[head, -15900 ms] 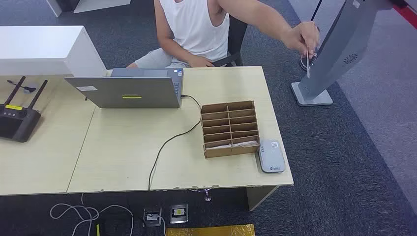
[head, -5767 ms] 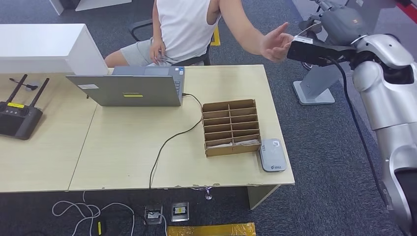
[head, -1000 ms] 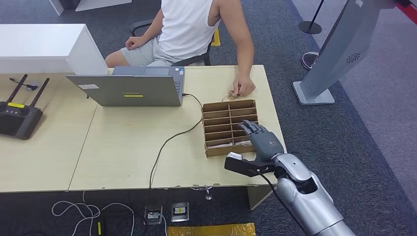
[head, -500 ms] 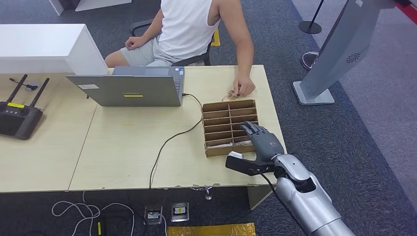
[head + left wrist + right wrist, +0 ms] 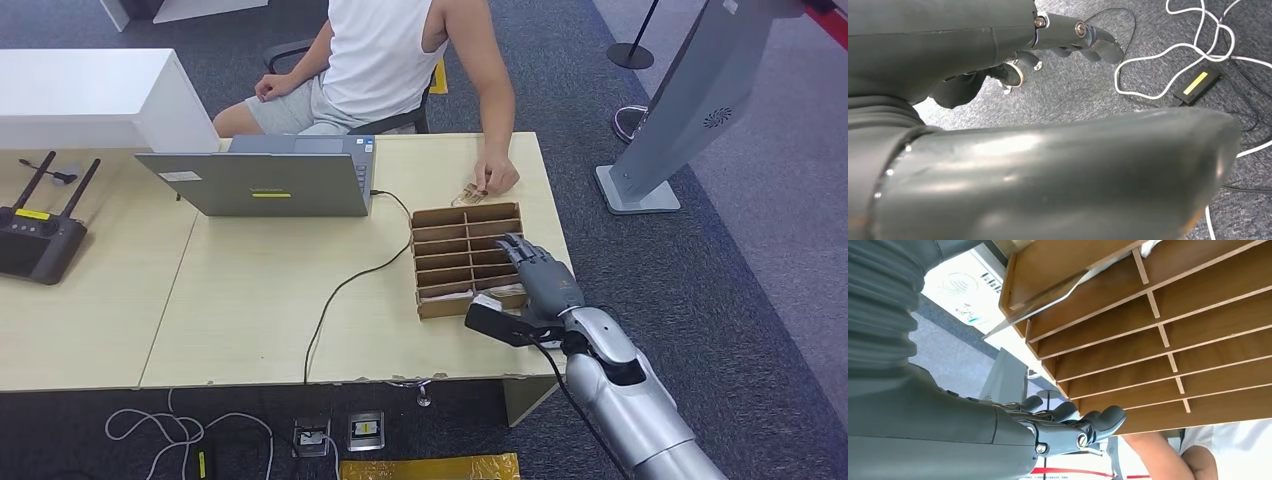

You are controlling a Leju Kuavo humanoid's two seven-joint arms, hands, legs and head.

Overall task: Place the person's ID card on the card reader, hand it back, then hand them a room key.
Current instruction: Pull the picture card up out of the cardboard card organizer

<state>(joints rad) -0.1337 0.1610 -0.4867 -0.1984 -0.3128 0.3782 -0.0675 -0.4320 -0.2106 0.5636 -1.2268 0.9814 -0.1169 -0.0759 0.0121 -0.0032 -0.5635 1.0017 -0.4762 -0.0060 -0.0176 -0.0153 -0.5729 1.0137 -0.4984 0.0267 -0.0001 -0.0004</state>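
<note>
One right robot hand (image 5: 540,280) | over cardboard organizer (image 5: 455,250) | fingers extended, apart, holding nothing

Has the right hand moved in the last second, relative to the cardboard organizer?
Yes. The right hand has edged toward the far end of the cardboard organizer, its fingertips now reaching a divider row farther from the robot.

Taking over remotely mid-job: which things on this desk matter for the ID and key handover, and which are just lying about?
Part of the job:
- right hand, open, reaching over the slotted cardboard box
- slotted cardboard box, pale cards in its nearest slot
- card reader, beside the box
- person's hand, resting on a small item on the desk

Lying about:
- laptop
- black cable
- black controller with antennas
- grey stand
</note>
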